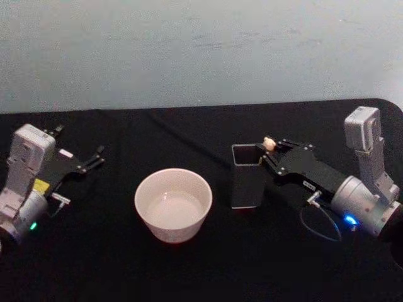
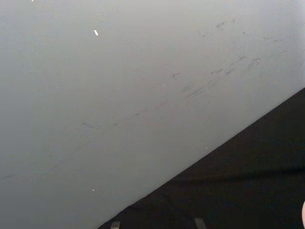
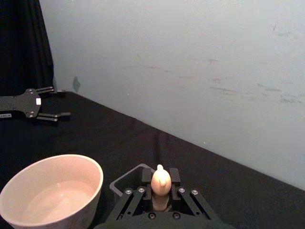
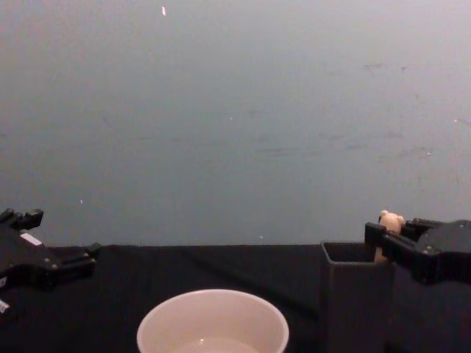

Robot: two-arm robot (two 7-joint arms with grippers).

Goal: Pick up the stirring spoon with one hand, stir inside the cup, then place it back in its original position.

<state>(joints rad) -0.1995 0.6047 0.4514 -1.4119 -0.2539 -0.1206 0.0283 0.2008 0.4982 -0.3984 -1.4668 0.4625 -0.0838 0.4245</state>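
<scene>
The stirring spoon (image 1: 268,143) stands in the tall dark square holder (image 1: 245,182), its original position, at the right of the table. Its beige bear head (image 3: 160,177) pokes above the rim, while its bowl is hidden inside. My right gripper (image 1: 267,151) reaches in from the right and is shut on the handle just below the bear head (image 4: 388,222). The cream-white cup (image 1: 173,201) sits left of the holder (image 4: 353,301), upright, with nothing in it. My left gripper (image 1: 80,143) rests open at the far left, away from both.
A black cloth covers the table (image 1: 189,270), with a pale wall (image 1: 201,50) behind its far edge. A dark fold (image 1: 182,135) runs across the cloth behind the cup. There is free cloth between the cup and the left gripper (image 4: 66,239).
</scene>
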